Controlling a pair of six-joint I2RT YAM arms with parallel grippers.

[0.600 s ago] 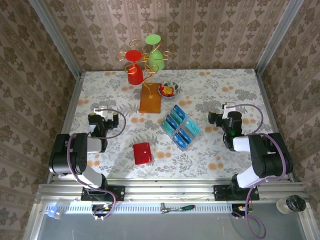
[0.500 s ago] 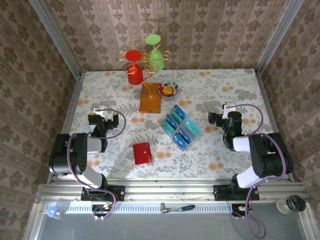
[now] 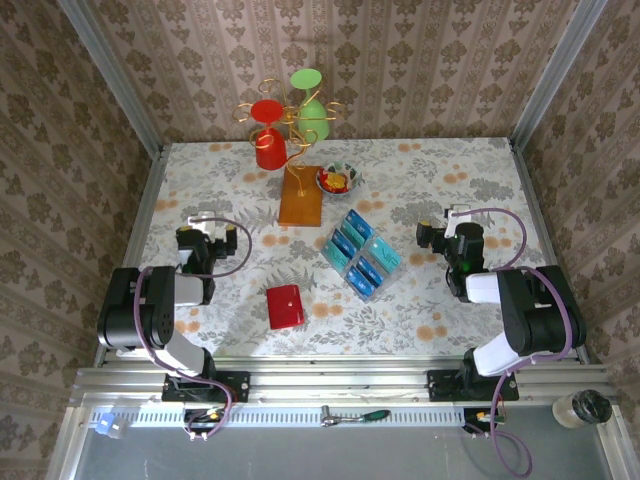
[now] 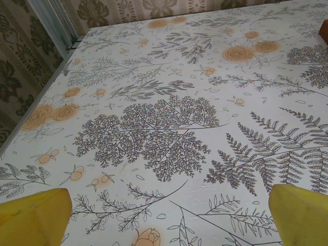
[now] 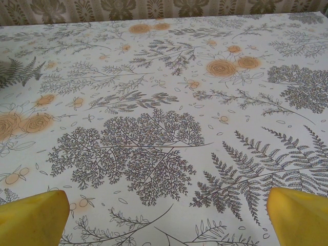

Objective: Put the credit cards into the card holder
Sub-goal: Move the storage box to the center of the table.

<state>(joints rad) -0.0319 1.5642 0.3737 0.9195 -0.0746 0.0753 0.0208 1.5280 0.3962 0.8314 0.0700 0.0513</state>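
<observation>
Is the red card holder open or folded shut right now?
Looks folded shut: the card holder lies flat as one red square, no inner pockets showing.

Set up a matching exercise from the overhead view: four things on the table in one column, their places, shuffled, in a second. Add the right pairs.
Things
1. card holder
2. credit cards
3. small bowl
4. red cup

Places
A. far side, on the gold wire stand
B. mid-table, held in a clear rack
C. toward the near edge, lying flat
D. just right of the orange base

Pairs: 1-C, 2-B, 3-D, 4-A
</observation>
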